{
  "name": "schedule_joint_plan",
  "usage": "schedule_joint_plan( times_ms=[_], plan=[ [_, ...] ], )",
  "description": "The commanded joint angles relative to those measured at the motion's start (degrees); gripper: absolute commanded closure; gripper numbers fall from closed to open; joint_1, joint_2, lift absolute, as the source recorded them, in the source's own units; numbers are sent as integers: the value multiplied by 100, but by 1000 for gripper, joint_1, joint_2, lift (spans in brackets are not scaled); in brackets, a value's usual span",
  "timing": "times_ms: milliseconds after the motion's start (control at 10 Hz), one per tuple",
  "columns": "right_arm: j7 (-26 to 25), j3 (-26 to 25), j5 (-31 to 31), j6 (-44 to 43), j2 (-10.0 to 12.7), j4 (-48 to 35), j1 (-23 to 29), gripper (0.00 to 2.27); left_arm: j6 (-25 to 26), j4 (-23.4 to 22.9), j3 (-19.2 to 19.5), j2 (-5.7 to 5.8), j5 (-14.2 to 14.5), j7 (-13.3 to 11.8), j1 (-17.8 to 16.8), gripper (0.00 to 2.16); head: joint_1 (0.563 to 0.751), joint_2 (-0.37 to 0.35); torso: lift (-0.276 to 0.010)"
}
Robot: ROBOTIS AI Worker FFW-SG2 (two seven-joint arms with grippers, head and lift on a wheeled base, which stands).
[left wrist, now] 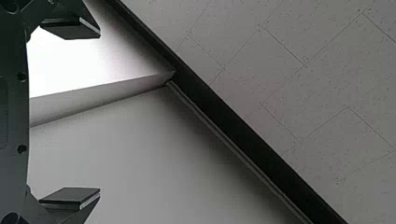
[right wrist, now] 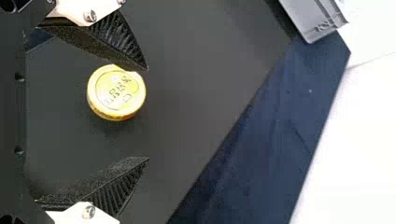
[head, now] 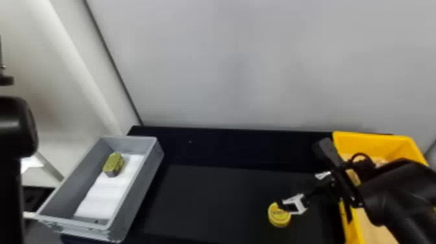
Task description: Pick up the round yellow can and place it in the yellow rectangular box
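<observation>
Lying before the wide-open right gripper [head: 293, 192], the round yellow can [head: 279, 218] sits nearer one fingertip.

Likely a lab: black table [head: 211, 201], grey bin [head: 138, 194], speckled ceiling tiles [left wrist: 303, 102].

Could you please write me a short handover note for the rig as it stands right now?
Right gripper: open and empty, fingers reaching over the round yellow can, which sits nearer one finger; contact can't be told.
Left gripper: open and empty, parked off to the left.
Things: can on the black table; yellow box at the robot's right; gray bin at left, holding a greenish tin.
Done: right gripper is above the can.
Left: reach down, grip, lift, place it in the yellow box.
</observation>
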Motion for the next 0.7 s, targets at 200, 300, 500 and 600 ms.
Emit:
schedule_joint_plan(
  times_ms=[200,300,500,600],
  plan=[
    [68,297,33,-510,51,531,-26,108,-83,66,-92,-64,-9,12,-52,91,704,192,0],
    [68,341,33,-554,86,575,-26,108,-101,75,-83,-90,0,12,-52,91,704,192,0],
    [94,438,33,-633,86,698,-53,108,-110,92,-110,-81,0,12,-61,91,704,192,0],
    [103,500,33,-729,86,803,-97,108,-110,92,-110,-90,0,12,-52,91,704,192,0]
  ],
)
